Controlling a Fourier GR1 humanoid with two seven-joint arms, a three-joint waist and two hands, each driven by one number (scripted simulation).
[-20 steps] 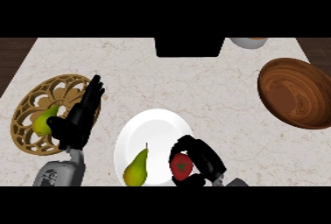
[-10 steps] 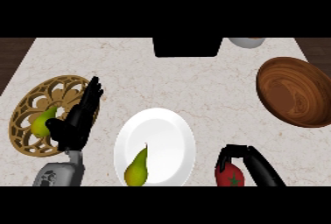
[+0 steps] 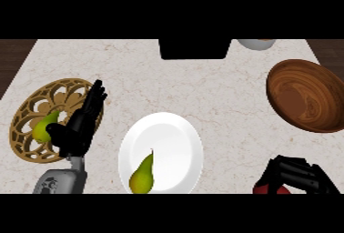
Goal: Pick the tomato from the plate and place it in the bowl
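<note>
Right hand (image 3: pixel 299 175): my fingers are curled round the tomato (image 3: pixel 270 188), down at the worktop's near edge toward its right corner.
Tomato: off the plate (image 3: pixel 176 132) and inside my grasp; only a red sliver shows under my fingers, cut by the view's lower edge.
Left hand (image 3: pixel 79 125): resting with fingers straight, over the right rim of the openwork trivet (image 3: pixel 30 109) near the worktop's left edge.
Bowl (image 3: pixel 306 101): wooden, at the worktop's right edge, well apart from my right hand and farther from me.
Risk, slipping: so little of the tomato shows that I cannot tell how well my fingers enclose it; I judge it could roll out on the way across.
Risk, rim: coming in low, my hand could knock the bowl's near wall and shove it toward the edge.
Risk, release: letting go short of the rim would drop the tomato onto the worktop.
Tomato's axis: it looks round, with no long axis I can make out; its stem end is hidden, so I cannot tell which way it points.
</note>
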